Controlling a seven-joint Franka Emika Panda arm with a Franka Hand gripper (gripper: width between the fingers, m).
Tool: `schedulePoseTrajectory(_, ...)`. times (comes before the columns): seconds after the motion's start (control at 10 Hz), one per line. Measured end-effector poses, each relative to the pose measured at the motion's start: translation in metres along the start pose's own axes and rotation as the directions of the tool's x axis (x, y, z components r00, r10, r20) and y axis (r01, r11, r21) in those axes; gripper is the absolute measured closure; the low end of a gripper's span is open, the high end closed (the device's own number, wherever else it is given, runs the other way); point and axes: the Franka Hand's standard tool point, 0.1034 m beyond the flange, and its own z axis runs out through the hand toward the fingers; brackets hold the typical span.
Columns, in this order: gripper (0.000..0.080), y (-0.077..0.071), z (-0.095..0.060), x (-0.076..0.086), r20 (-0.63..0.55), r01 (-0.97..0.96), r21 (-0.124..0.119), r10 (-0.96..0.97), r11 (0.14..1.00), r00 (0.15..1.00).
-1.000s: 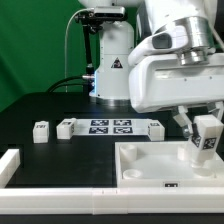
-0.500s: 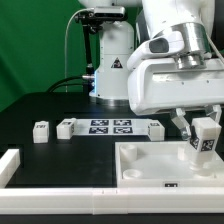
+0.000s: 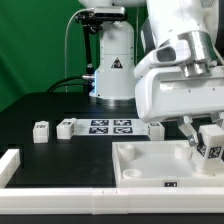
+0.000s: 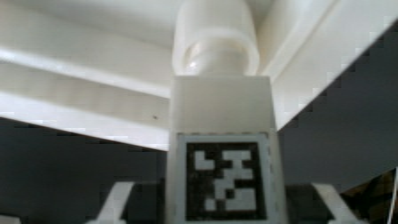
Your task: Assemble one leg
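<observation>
My gripper is shut on the leg, a small white block with a black-and-white tag, held tilted over the exterior view's right end of the white tabletop. In the wrist view the leg fills the middle between my fingers, tag towards the camera, its round end pointing at the tabletop. My gripper sits at its near end. I cannot tell whether the leg's end touches the tabletop.
Three more legs lie on the black table: two at the exterior view's left and one by the marker board. A white frame runs along the whole front edge and up the left side. The arm's base stands behind.
My gripper has moved towards the exterior view's right and slightly down with the leg. The leg is still tilted.
</observation>
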Motion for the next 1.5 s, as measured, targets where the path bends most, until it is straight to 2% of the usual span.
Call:
schedulePoseTrajectory(0.6, 0.0509, 0.013, 0.0, -0.002, -0.031, 0.011, -0.019, -0.012, 1.0, 0.999)
schedulePoseTrajectory(0.7, 0.0509, 0.016, -0.001, -0.002, -0.019, 0.016, -0.012, -0.016, 1.0, 1.0)
schedulePoseTrajectory(1.0, 0.0508, 0.015, 0.002, -0.004, 0.003, 0.017, -0.001, -0.017, 1.0, 1.0)
schedulePoseTrajectory(1.2, 0.019, 0.015, 0.002, -0.005, 0.004, 0.017, -0.001, -0.017, 1.0, 1.0)
schedulePoseTrajectory(1.5, 0.0152, 0.014, 0.002, -0.005, 0.005, 0.016, 0.0, -0.016, 1.0, 1.0)
